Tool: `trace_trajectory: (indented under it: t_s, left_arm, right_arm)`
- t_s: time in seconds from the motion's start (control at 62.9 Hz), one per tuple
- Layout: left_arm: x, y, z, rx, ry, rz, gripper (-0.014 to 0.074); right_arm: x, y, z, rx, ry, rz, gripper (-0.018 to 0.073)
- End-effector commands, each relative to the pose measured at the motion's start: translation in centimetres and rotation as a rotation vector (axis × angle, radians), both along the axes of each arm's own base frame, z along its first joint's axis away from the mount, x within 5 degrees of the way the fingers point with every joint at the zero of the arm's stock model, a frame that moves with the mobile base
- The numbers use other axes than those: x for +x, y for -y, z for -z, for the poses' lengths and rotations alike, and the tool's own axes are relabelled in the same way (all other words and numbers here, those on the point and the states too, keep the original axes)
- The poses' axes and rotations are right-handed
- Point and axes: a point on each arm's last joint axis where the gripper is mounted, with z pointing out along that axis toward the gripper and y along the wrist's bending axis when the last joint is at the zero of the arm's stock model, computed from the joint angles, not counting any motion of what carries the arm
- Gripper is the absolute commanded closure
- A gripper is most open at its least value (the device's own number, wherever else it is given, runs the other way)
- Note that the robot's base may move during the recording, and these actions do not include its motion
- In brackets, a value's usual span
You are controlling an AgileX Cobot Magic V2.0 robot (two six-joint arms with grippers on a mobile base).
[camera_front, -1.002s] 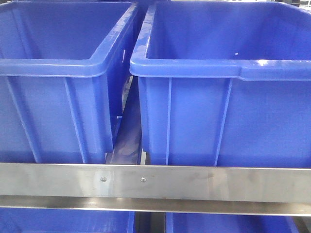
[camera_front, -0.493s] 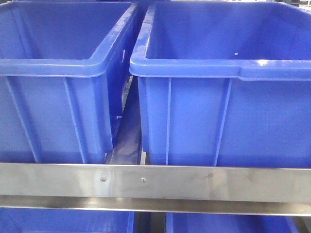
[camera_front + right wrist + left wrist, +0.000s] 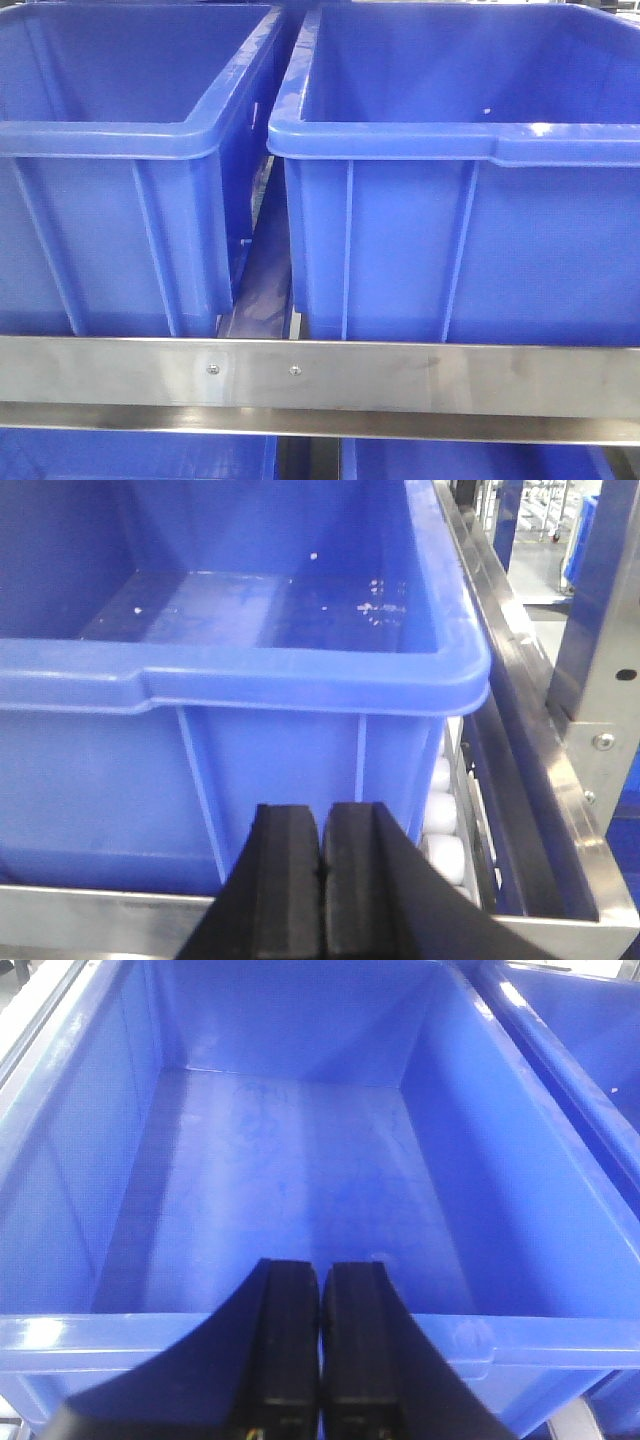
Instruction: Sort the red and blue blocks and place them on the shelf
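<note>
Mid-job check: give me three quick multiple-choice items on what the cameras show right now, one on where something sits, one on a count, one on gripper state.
1. Where do the white rollers show in the right wrist view?
A. Inside the tub
B. Between the tub's right side and the steel side frame
C. On top of the front rail

2. How many screws show on the shelf's front rail in the front view?
A. None
B. Two
C. Five

3. How does the left gripper stand?
A. Shut, holding nothing
B. Wide open
C. Shut on a red block

Answers:
1 B: the white rollers lie in the gap right of the blue tub.
2 B: two small screws sit close together on the front rail.
3 A: the left gripper has its pads pressed together over the empty tub, with no block in sight.
</note>
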Motion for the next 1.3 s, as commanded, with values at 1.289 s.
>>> trace_trajectory:
  t_s: [1.289]
  left_arm:
    - [0.1,0.15,-1.65,-0.032,0.099,0.012,0.0467]
  right_arm:
    - [-0.24,0.05,-1.8,-0.016,0.151,0.007,0.0492]
